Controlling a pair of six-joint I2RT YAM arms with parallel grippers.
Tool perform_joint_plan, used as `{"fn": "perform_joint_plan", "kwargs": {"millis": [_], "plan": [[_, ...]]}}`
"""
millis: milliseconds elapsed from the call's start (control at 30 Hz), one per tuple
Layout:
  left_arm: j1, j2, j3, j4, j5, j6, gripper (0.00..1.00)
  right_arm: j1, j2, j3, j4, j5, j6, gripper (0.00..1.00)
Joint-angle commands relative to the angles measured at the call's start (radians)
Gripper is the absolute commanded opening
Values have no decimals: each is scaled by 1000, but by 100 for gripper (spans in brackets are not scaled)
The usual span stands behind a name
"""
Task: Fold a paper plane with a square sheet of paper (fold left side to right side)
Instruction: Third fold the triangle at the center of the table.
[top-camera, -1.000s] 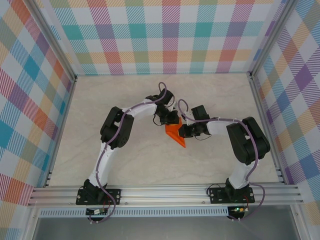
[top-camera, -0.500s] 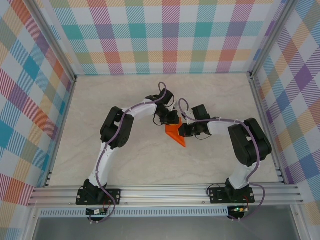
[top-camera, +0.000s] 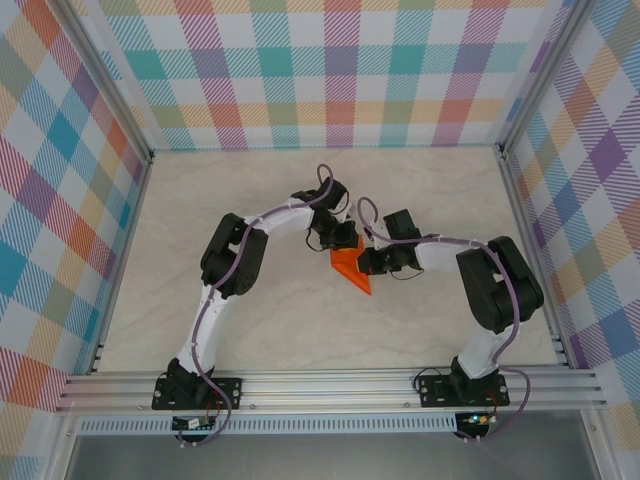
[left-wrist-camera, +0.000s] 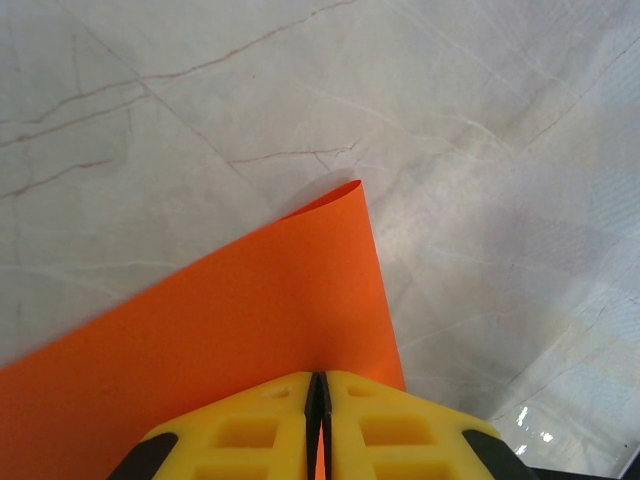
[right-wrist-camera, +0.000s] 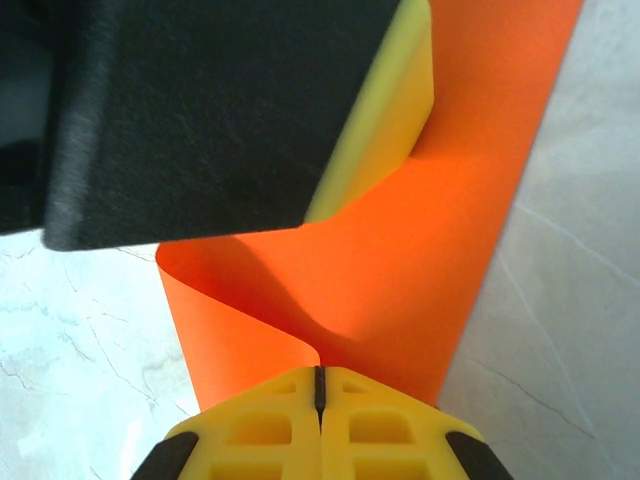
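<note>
The square sheet of paper (top-camera: 351, 268) is bright orange and lies mid-table between my two grippers, one side lifted and curled over itself. My left gripper (top-camera: 345, 243) is shut on it. In the left wrist view the yellow fingertips (left-wrist-camera: 280, 410) of that gripper (left-wrist-camera: 318, 378) pinch the sheet (left-wrist-camera: 240, 320), whose corner points away. My right gripper (top-camera: 366, 262) is also shut on it. In the right wrist view the jaws of this gripper (right-wrist-camera: 320, 372) grip the rolled-over layer of the sheet (right-wrist-camera: 430, 270), under the left gripper's finger (right-wrist-camera: 385, 120). The paper plane is out of view.
The pale marble tabletop (top-camera: 250, 320) stretches all round the paper. Aluminium frame rails (top-camera: 330, 385) run along the near edge, and checked walls (top-camera: 340, 70) close the back and sides. Both arms bend inward and meet at the centre.
The right arm's elbow has shifted slightly to the right. Both grippers and the paper stay where they were.
</note>
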Motion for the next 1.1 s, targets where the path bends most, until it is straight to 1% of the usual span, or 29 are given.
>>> {"fn": "perform_joint_plan", "kwargs": {"millis": [0, 67, 233, 633, 1067], "plan": [[-19, 16, -17, -61, -35, 15, 12, -6, 31, -8, -27, 6, 4, 0], [-19, 15, -17, -62, -32, 14, 12, -6, 47, -7, -37, 19, 6, 0], [-19, 10, -16, -61, -29, 14, 12, -6, 73, 6, -32, 2, 11, 0], [-20, 11, -8, -64, -32, 13, 12, -6, 13, 17, -23, -19, 2, 0], [-20, 22, -5, -67, -35, 12, 12, -6, -7, 18, 8, -31, 9, 0]]}}
